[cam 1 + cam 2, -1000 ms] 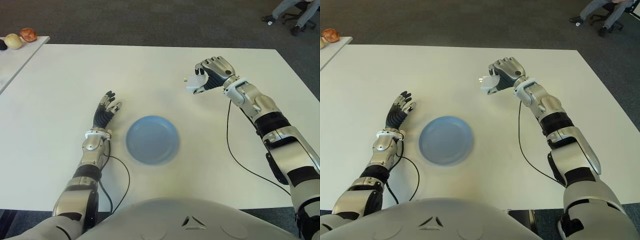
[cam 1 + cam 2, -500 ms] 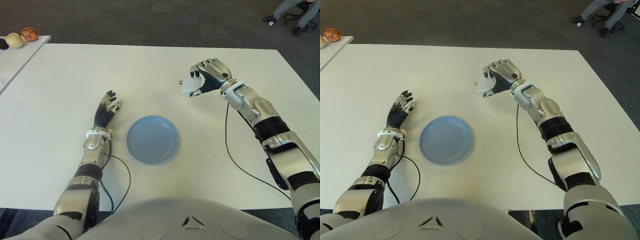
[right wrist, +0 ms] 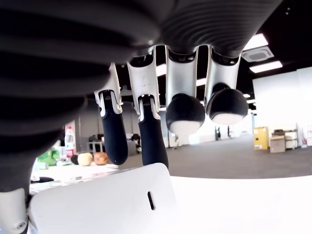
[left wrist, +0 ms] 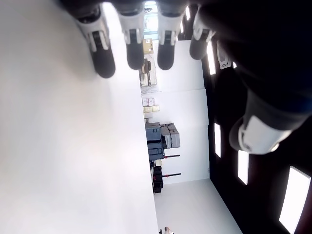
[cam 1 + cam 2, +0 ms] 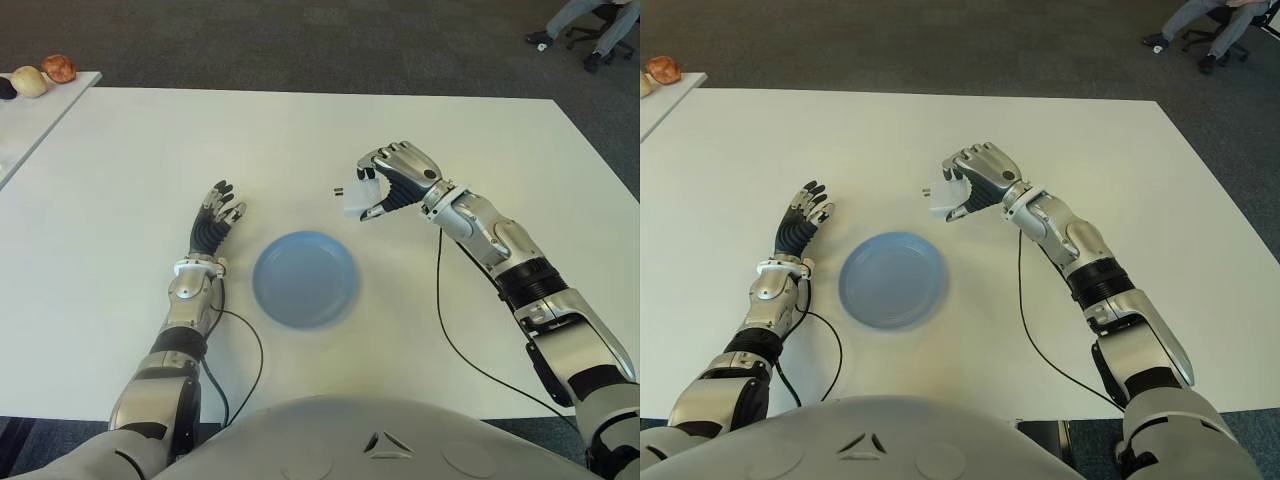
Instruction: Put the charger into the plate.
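So the grasp is made: the right hand [image 5: 385, 190] has its fingers closed around the white charger [image 5: 356, 197] and holds it in the air, above the white surface [image 5: 300, 140]. It is to the right of the blue plate [image 5: 304, 279] and farther away. The plate has nothing in it. Carrying over and releasing are not yet done. The left hand [image 5: 215, 222] shows left of the plate, fingers open, holding nothing.

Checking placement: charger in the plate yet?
Out. The right hand holds the charger above the table, beyond the plate, which is empty.
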